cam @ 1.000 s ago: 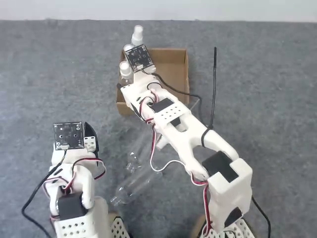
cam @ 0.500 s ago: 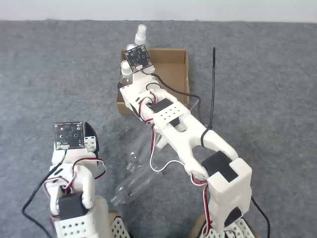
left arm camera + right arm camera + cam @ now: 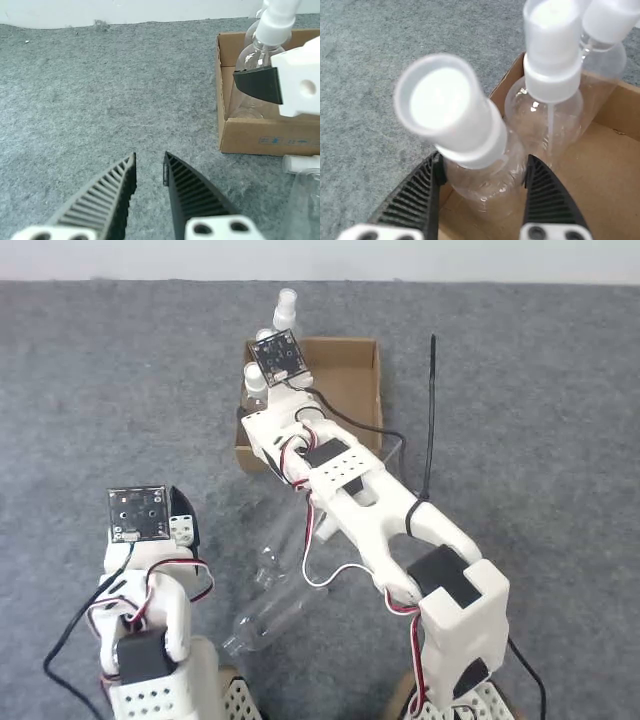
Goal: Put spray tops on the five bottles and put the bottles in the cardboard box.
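right pincer part open around a capped bottle, tilted, at the cardboard box corner; its base hidden. two capped bottles upright in the box, one cut off. left pincer slightly spread over the desk. uncapped bottles lie between the arms, partly under the right arm

The right arm is stretched far forward, the right tool part open around a tilted bottle. The left arm is folded back, the left tool slightly parted.
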`<state>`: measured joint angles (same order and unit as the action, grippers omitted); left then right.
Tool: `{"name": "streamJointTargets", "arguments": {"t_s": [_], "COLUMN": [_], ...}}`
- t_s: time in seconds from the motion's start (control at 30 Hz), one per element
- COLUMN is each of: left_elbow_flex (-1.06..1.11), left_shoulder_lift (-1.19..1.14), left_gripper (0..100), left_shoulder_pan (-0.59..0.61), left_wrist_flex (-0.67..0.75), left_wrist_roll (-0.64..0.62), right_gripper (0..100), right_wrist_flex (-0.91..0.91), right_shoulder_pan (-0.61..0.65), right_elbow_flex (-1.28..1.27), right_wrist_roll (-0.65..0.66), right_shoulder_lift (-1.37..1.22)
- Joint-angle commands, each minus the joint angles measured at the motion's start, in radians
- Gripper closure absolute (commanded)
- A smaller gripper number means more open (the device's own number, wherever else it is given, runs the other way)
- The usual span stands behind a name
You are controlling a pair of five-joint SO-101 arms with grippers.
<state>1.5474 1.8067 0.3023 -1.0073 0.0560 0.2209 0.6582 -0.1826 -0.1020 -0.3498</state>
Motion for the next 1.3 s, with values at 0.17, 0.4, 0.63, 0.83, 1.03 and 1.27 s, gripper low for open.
{"name": "streamJointTargets", "arguments": {"t_s": [0.17,0.4,0.63,0.83,1.03,1.27], "left_elbow_flex": [-0.01,-0.01,-0.01,-0.01,-0.01,-0.01], "left_shoulder_lift": [0.012,0.012,0.012,0.012,0.012,0.012], "left_gripper": [91,91,91,91,91,91], "left_shoulder_pan": [0.006,0.006,0.006,0.006,0.006,0.006], "left_wrist_flex": [0.029,0.029,0.029,0.029,0.029,0.029], "left_wrist_roll": [0.0,0.0,0.0,0.0,0.0,0.002], "right_gripper": [81.1,81.0,81.0,81.0,80.9,80.6], "right_wrist_flex": [0.054,0.148,0.225,0.297,0.335,0.404], "right_shoulder_pan": [0.015,0.013,0.015,0.015,0.015,0.013], "right_elbow_flex": [0.058,0.115,0.153,0.198,0.232,0.288], "right_wrist_roll": [0.003,0.003,0.003,0.003,0.003,0.003], "right_shoulder_lift": [0.019,0.019,0.019,0.019,0.019,0.018]}}
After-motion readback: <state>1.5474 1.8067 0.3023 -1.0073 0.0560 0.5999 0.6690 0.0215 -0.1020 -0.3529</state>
